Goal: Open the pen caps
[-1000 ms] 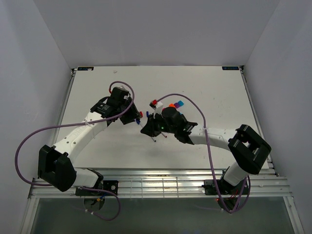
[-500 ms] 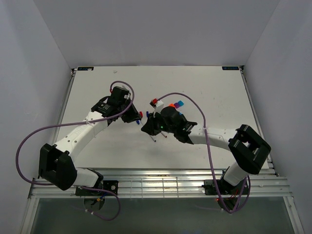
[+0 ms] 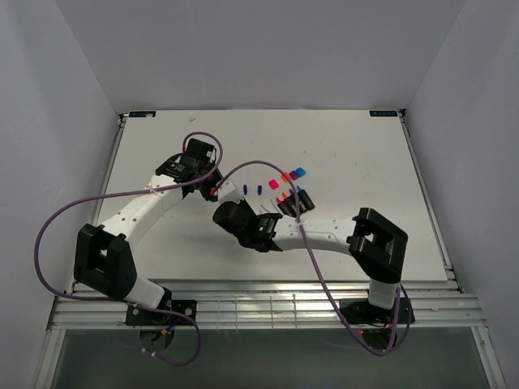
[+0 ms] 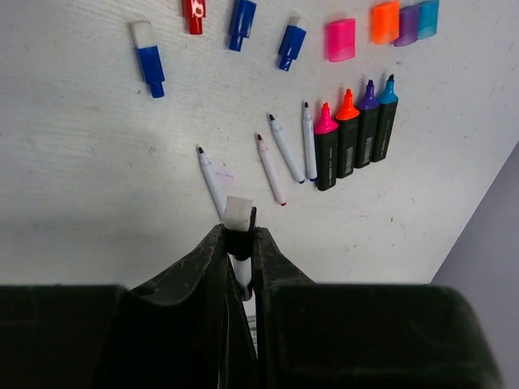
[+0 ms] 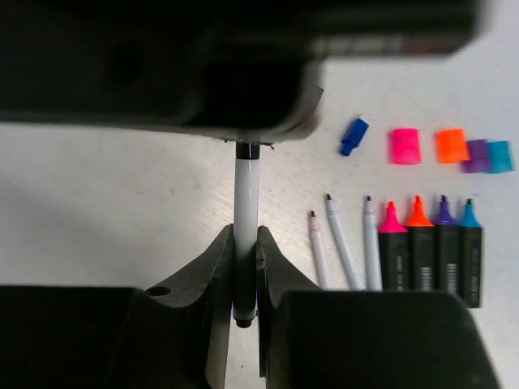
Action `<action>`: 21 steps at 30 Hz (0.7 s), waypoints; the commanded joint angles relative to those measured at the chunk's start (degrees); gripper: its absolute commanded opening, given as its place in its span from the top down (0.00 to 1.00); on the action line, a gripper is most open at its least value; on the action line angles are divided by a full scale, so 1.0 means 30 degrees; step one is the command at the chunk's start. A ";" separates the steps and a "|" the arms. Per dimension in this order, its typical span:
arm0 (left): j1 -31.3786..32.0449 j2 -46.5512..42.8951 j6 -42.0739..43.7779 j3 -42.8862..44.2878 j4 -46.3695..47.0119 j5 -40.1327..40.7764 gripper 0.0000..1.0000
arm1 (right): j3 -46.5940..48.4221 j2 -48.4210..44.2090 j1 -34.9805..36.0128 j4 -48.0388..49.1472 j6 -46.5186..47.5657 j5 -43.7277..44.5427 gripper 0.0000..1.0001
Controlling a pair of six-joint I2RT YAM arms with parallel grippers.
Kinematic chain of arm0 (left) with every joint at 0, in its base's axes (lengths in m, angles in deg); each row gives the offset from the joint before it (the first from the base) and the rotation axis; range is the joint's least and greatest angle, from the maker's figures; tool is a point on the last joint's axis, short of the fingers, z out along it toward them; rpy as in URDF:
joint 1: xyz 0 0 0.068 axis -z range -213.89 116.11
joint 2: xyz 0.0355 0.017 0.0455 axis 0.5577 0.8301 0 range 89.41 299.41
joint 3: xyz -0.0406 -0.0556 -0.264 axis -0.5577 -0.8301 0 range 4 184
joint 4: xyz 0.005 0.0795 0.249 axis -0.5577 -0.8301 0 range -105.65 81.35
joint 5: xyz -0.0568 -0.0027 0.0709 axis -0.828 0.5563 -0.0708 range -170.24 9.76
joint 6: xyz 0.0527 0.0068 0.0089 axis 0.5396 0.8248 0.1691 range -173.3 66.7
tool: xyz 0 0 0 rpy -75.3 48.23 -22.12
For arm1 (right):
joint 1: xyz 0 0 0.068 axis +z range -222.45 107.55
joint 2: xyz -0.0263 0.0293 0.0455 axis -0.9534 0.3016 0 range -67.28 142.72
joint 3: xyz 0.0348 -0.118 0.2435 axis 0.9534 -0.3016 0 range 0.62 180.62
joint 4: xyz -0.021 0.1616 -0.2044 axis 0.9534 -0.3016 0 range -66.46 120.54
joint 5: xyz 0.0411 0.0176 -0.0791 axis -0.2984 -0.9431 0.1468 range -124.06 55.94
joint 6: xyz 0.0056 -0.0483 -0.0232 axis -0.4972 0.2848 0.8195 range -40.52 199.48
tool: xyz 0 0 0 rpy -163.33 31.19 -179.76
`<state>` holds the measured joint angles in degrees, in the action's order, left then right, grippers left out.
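Observation:
My left gripper is shut on the dark, white-ended cap of a thin white pen. My right gripper is shut on that pen's white body. The two grippers meet left of the table's middle, left above right. Loose caps lie in a row on the table: blue-and-white, red, two blue, pink, orange, purple, cyan.
Several uncapped thin white pens lie side by side near the caps. Beside them lie several uncapped black markers with pink, orange, purple and cyan tips. The same row shows in the right wrist view. The white table ends at grey walls.
The right arm has shifted left and has swung in under the left gripper. The row of caps and markers, partly covered before, now shows.

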<state>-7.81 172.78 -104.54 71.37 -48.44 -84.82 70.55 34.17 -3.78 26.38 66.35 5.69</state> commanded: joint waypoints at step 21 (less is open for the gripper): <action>-0.5854 -0.4500 0.0938 -0.2037 0.2864 -0.2195 1.00 | -0.6875 -0.5691 -0.2908 1.1449 -0.6033 -2.2666 0.92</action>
<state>-24.11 159.45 -101.75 67.07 -39.04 -93.04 50.46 16.88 -12.50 56.26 51.66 -57.45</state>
